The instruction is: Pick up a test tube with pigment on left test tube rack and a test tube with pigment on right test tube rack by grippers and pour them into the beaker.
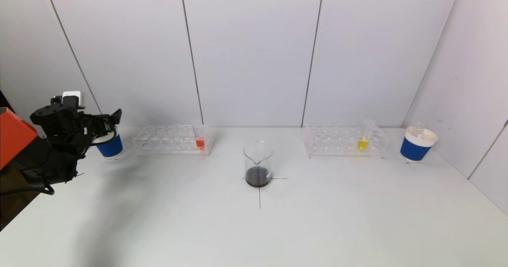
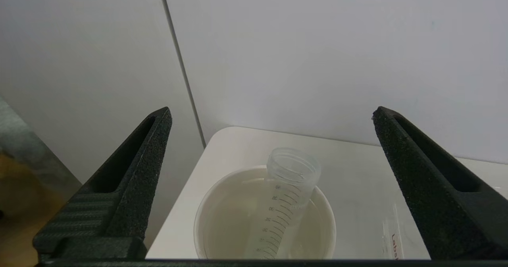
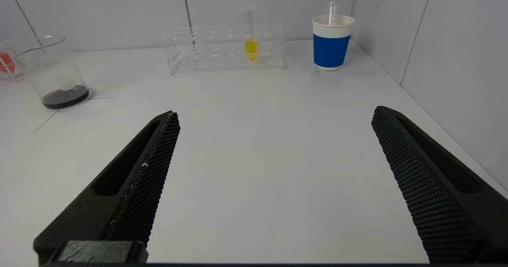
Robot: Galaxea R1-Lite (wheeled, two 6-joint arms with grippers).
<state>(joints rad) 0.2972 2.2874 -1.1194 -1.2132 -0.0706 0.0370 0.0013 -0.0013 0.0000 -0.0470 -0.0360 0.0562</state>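
Note:
The beaker (image 1: 258,164) stands mid-table with dark liquid at its bottom; it also shows in the right wrist view (image 3: 51,72). The left rack (image 1: 172,140) holds a tube with red pigment (image 1: 200,142). The right rack (image 1: 345,141) holds a tube with yellow pigment (image 1: 363,140), also seen in the right wrist view (image 3: 251,41). My left gripper (image 2: 272,116) is open above the left blue cup (image 1: 110,145), where an empty graduated tube (image 2: 287,191) leans inside. My right gripper (image 3: 274,116) is open and empty over bare table; it is out of the head view.
A second blue cup (image 1: 416,144) with an empty tube stands at the far right near the side wall. White walls close the back and right. The table's left edge (image 1: 24,207) lies under my left arm.

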